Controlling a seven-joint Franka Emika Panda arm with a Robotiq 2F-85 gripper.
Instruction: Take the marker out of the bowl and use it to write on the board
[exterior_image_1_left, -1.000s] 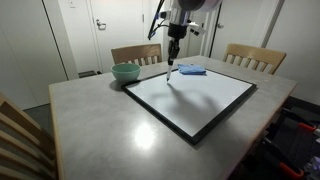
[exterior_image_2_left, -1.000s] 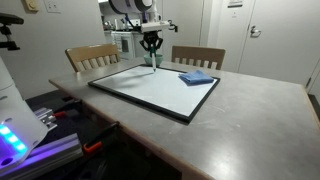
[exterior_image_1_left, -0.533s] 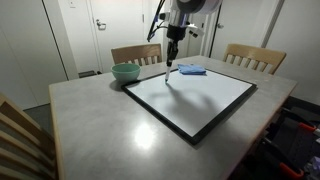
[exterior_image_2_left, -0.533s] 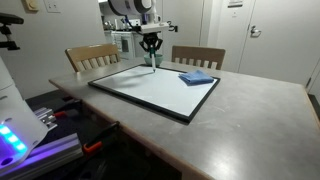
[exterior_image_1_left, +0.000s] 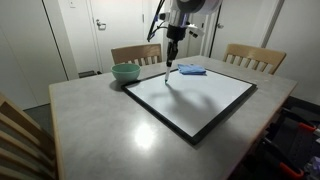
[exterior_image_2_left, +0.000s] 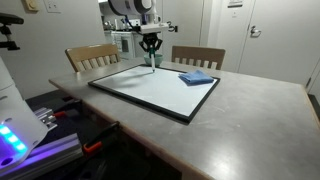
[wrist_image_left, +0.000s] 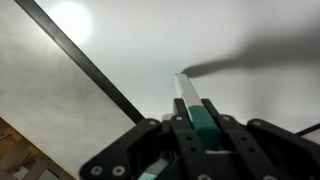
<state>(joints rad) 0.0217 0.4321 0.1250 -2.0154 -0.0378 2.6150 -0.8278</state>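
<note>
My gripper (exterior_image_1_left: 171, 46) is shut on the marker (wrist_image_left: 196, 112), a white stick with a green band, and holds it upright over the far corner of the board (exterior_image_1_left: 205, 100). In both exterior views the marker's tip (exterior_image_2_left: 151, 63) sits at or just above the white face of the board (exterior_image_2_left: 150, 88). In the wrist view the marker points away from my gripper (wrist_image_left: 205, 130) toward the board's face (wrist_image_left: 240, 40), beside its black frame. The mint-green bowl (exterior_image_1_left: 125, 72) stands on the table beside the board's corner, apart from my gripper.
A flat blue cloth (exterior_image_1_left: 191, 70) lies on the board's far edge, also seen in an exterior view (exterior_image_2_left: 197, 77). Two wooden chairs (exterior_image_1_left: 136, 54) (exterior_image_1_left: 254, 57) stand behind the grey table (exterior_image_1_left: 90, 120). Another chair back (exterior_image_1_left: 18, 140) is at the left edge.
</note>
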